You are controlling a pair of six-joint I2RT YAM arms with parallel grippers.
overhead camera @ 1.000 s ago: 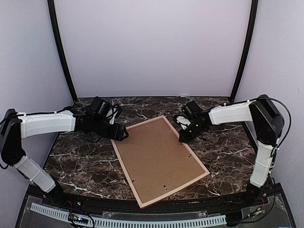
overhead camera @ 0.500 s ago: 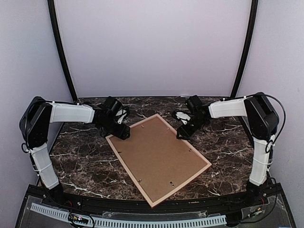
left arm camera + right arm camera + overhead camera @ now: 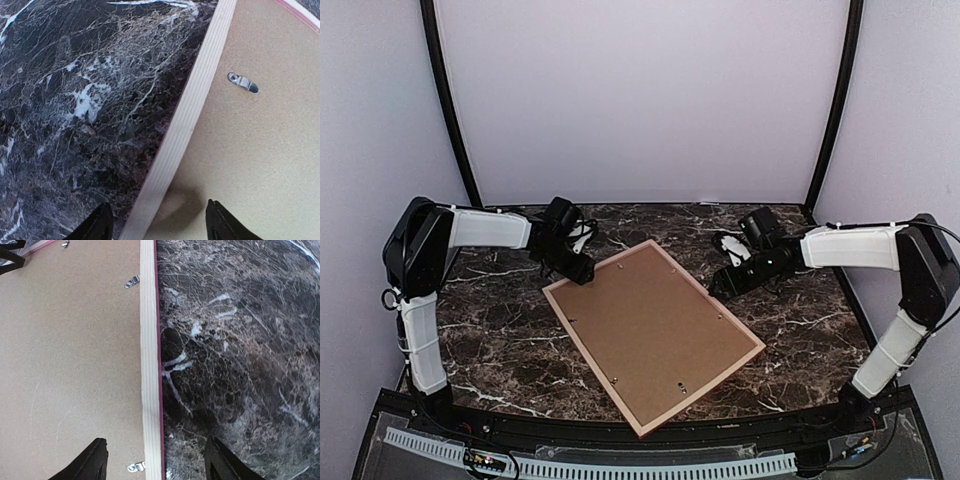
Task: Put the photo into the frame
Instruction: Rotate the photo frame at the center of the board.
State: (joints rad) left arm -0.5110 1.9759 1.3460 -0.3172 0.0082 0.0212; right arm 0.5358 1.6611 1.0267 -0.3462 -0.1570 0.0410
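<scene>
The frame point(image 3: 592, 362) lies face down and askew on the marble table, its pale wood back up and a pink-red lip along the rim point(image 3: 149, 340). A brown backing panel point(image 3: 655, 335) fills it. The photo is hidden. My left gripper point(image 3: 582, 272) hangs at the frame's far-left corner. In the left wrist view it point(image 3: 157, 225) is open, with its fingers on either side of the wood rail point(image 3: 190, 110). My right gripper point(image 3: 720, 285) is at the right long edge. In the right wrist view it point(image 3: 156, 460) is open and straddles the rail without touching it.
Small metal clips point(image 3: 242, 82) point(image 3: 132, 281) sit on the backing panel near the rail. Dark marble table point(image 3: 490, 340) surrounds the frame. Pale walls and black posts close off the back and sides, and a white slotted strip point(image 3: 620, 465) runs along the near edge.
The frame turned a little and its near corner slid right. My right gripper opened and drew back to the right. My left arm swung in toward the frame's far-left corner.
</scene>
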